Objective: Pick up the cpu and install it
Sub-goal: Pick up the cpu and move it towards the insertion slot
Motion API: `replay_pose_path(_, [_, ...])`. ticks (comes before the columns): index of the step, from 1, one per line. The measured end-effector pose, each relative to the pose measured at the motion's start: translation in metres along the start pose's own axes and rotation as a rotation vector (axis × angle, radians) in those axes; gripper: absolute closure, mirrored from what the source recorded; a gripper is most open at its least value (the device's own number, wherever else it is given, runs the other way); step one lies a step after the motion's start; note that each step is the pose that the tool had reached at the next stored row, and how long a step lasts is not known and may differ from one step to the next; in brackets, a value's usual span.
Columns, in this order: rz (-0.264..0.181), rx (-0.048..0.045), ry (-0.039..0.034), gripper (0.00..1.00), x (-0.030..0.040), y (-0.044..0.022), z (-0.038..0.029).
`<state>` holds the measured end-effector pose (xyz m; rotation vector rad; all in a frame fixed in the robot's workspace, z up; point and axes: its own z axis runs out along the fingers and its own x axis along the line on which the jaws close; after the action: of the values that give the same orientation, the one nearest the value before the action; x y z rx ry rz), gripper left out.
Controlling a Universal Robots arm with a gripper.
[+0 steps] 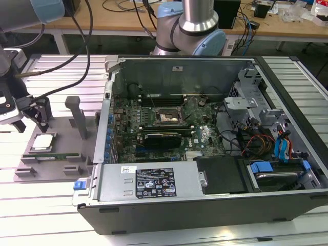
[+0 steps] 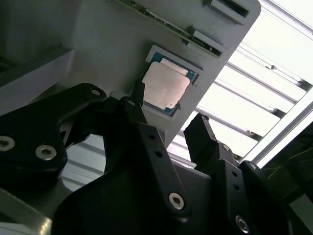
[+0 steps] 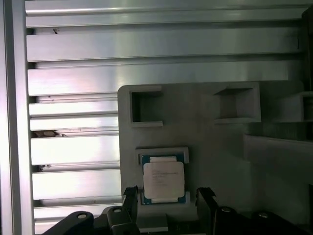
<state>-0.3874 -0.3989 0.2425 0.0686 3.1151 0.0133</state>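
On the slatted table (image 1: pixel 46 205), the spread hand (image 3: pixel 167 195) hangs over the cpu (image 3: pixel 163 180), probably light, stiff, fragile, best pinched by opposite edges.

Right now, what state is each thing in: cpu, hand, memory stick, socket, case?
cpu: lying flat in its recess on the grey tray, not gripped.
hand: open, fingers apart, close by the cpu.
memory stick: lying in the tray beside the cpu.
socket: dark centre, no silvery chip seated.
computer case: side open, board exposed.
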Motion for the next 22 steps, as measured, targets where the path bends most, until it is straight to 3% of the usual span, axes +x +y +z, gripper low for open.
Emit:
replay_pose_path(1, [0.0, 0.0006, -0.0001, 0.4, 0.0, 0.0, 0.001])
replay_pose_path(3, [-0.004, 0.0257, -0.0011, 0.4, -0.0001, 0.0, 0.0026])
replay_pose_path(4, [-0.006, 0.0303, -0.0013, 0.4, -0.0004, 0.0, 0.0033])
replay_pose_path(10, [-0.055, 0.0304, -0.0012, 0.4, -0.0032, 0.0003, 0.0176])
replay_pose_path(18, [-0.058, 0.0305, -0.0008, 0.4, -0.0039, 0.0037, 0.0381])
replay_pose_path(22, [-0.058, 0.0305, -0.0008, 0.4, -0.0038, 0.005, 0.0444])
